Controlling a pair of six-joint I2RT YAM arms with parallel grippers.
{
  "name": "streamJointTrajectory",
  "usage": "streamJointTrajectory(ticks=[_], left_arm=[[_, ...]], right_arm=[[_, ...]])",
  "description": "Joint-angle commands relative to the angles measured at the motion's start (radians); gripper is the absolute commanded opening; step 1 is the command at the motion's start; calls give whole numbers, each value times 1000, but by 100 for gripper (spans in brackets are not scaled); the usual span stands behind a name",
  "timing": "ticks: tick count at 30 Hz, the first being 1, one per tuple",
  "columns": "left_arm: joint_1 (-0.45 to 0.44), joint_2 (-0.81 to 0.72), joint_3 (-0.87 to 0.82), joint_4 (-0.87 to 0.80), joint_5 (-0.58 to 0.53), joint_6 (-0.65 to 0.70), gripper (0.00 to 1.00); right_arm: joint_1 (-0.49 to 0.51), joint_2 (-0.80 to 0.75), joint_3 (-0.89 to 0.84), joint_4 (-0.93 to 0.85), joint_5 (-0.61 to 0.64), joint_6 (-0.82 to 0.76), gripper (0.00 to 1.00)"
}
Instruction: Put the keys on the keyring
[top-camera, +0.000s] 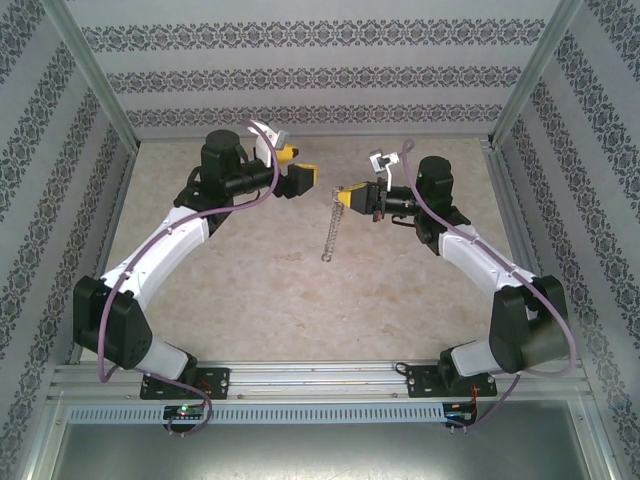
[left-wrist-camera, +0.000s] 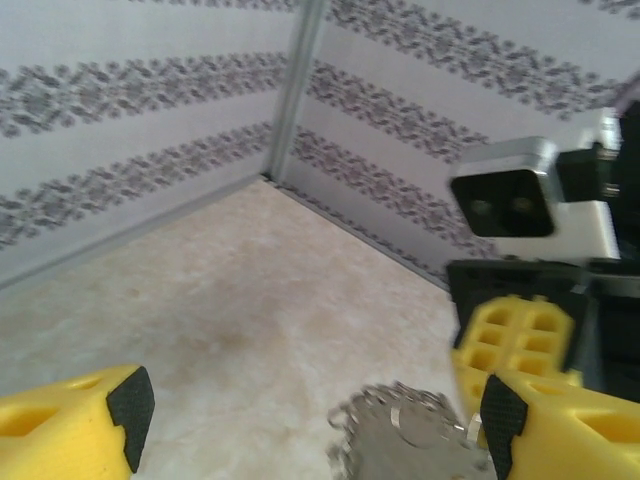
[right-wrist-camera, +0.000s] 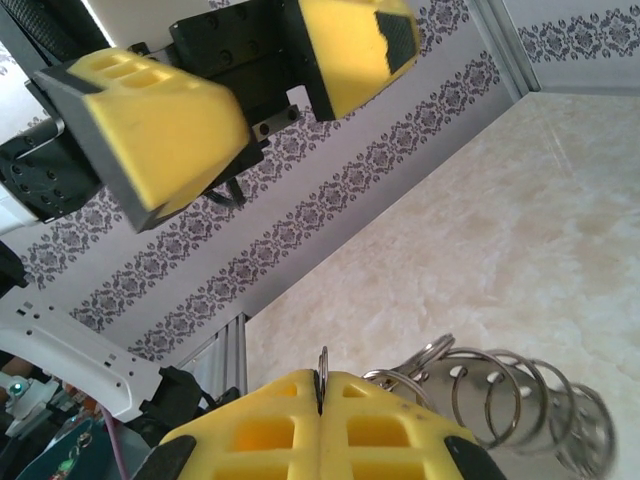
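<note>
Keyring (top-camera: 330, 230) pinched by its thin edge in clenched right gripper (top-camera: 347, 197), dangling over tabletop (top-camera: 260, 290). Left gripper (top-camera: 296, 166) spread open just beside. Could twist or slip free if bumped.

The walls (top-camera: 300, 70) were white, with dark flowered bands running across them. Grey metal posts (top-camera: 92, 75) stood at the corners. The table (top-camera: 300, 310) had a beige, marble-like top, evenly lit. A metal rail (top-camera: 320, 375) ran along its near edge, and below it lay a dull grey sheet (top-camera: 300, 450).
</note>
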Motion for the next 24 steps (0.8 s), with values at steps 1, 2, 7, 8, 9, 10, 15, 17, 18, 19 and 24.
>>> streamJointTrajectory(ticks=[1, 2, 7, 8, 9, 10, 15, 17, 18, 19, 24], left_arm=[[41, 46, 54, -72, 212, -49, 83], [51, 62, 61, -69, 247, -65, 81], [79, 154, 101, -26, 435, -144, 64], [79, 166, 105, -11, 458, -159, 60], [80, 177, 107, 3, 471, -176, 57], [80, 185, 106, 16, 479, -186, 54], [78, 213, 70, 114, 471, -257, 41], [77, 227, 56, 171, 486, -292, 34], [77, 232, 47, 200, 487, -314, 32], [76, 237, 40, 227, 490, -333, 31], [75, 240, 3, 337, 515, -409, 26]], right_arm=[[-9, 41, 65, 41, -39, -11, 0], [-9, 55, 75, 45, -39, -5, 0], [-6, 102, 119, 53, -43, 9, 0], [-7, 105, 120, 54, -40, 9, 0], [-6, 104, 121, 53, -34, 9, 0], [-6, 105, 122, 53, -31, 9, 0], [-3, 113, 133, 59, -19, 10, 0], [3, 123, 147, 59, -21, 13, 0], [7, 131, 154, 59, -20, 11, 0], [12, 139, 161, 58, -18, 13, 0], [19, 155, 169, 64, -16, 10, 0]])
